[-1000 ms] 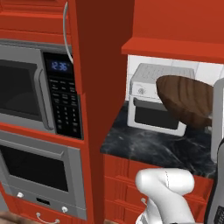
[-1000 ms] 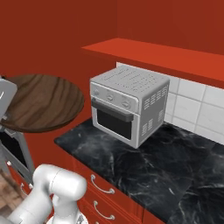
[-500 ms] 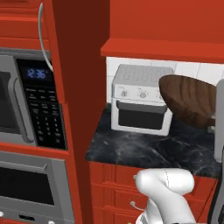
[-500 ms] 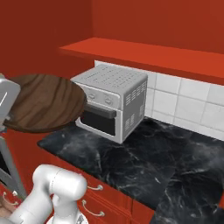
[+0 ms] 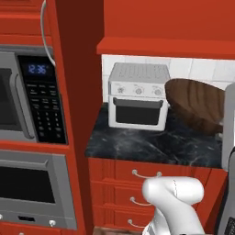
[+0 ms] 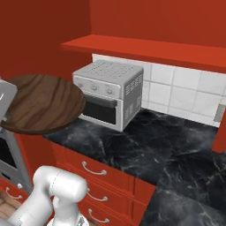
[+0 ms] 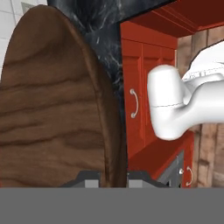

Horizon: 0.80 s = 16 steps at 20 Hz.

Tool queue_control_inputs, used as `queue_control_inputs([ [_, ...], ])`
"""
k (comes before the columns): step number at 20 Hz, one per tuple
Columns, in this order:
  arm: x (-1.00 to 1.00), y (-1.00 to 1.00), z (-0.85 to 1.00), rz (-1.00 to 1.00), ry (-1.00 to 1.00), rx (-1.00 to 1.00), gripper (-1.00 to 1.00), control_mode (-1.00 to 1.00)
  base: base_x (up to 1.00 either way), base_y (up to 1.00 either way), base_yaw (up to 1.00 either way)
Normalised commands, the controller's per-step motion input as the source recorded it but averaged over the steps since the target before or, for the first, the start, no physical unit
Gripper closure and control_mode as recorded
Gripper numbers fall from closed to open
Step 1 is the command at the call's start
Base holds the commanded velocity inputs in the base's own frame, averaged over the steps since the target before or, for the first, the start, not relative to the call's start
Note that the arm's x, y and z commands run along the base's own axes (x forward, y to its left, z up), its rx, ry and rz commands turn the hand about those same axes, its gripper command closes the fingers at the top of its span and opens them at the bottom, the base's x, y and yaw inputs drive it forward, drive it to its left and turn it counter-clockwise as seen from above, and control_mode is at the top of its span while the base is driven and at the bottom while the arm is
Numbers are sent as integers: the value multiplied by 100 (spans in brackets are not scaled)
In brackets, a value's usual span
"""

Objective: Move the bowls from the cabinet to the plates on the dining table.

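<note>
My gripper (image 7: 112,176) is shut on the rim of the dark brown wooden bowl (image 7: 52,105), which stands on edge against the left of the hand view. The rim runs down between the two fingertips (image 7: 89,178). In the left base view the bowl (image 5: 197,103) hangs tilted at the right, above the black marble counter (image 5: 151,142), with the grey hand at the frame edge. In the right base view it (image 6: 42,103) hovers at the left, in front of the counter's edge. The plates and the dining table are out of view.
A white toaster oven (image 5: 137,96) stands on the counter under a red ledge (image 5: 165,48), beside the bowl. A tall red unit holds a microwave (image 5: 27,101) and a built-in oven (image 5: 32,188). Red drawers (image 6: 101,176) with short silver handles lie below the counter.
The whole scene has slid leftward in both base views, so the base has driven on. The bowl stays gripped at the same place in the views.
</note>
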Motion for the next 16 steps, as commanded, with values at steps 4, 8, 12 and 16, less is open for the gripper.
queue_control_inputs([
  [4,0,0,0,0,0,0,100,100,-100,-3,0],
  [8,0,0,0,0,0,0,100,100,-100,41,0],
  [12,0,0,0,0,0,0,100,100,-94,100,-3],
  [16,0,0,0,0,0,0,100,100,-93,52,-2],
])
